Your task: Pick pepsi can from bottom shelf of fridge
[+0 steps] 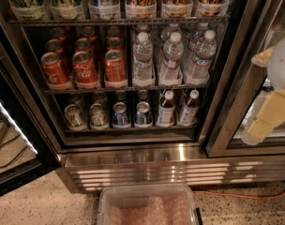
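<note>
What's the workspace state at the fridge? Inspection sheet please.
Surface: bottom shelf holds a row of cans and bottles; fridge door open.
Job's things: pepsi can mid-row, upright, untouched; similar blue can beside it, view-left.
Clutter: silver-grey cans view-left, two bottles view-right; Coca-Cola cans and water bottles on the shelf above.
Grippers: claw at the right edge of view, outside the fridge, apart from the can.
Cables: orange cable on the floor.
Surroundings: clear plastic bin on the floor below the grille.
</note>
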Robot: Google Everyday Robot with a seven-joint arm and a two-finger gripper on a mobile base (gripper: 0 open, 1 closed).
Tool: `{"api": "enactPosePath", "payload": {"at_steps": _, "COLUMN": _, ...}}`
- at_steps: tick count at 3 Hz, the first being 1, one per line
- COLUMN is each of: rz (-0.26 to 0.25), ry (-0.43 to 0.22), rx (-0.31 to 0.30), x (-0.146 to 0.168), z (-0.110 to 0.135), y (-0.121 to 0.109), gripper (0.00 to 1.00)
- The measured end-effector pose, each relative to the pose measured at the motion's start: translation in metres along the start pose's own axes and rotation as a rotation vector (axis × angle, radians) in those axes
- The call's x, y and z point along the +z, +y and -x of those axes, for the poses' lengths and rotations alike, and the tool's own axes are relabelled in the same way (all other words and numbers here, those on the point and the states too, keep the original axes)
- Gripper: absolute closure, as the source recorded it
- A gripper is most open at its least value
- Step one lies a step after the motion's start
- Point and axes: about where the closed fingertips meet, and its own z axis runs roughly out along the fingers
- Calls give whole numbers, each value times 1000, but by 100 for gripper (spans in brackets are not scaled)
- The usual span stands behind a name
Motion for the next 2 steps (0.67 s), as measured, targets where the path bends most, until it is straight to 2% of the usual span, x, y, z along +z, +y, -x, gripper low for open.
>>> {"api": "enactPosePath", "payload": {"at_steps": 1, "rz": 58, "ry": -124, "rx": 114, "x": 53, "z": -6, "y": 11, "gripper": 0}}
{"api": "enactPosePath", "payload": {"at_steps": 2, "rz": 185, "ry": -229, "rx": 178, "x": 106, "z": -4, "y": 19, "gripper": 0}}
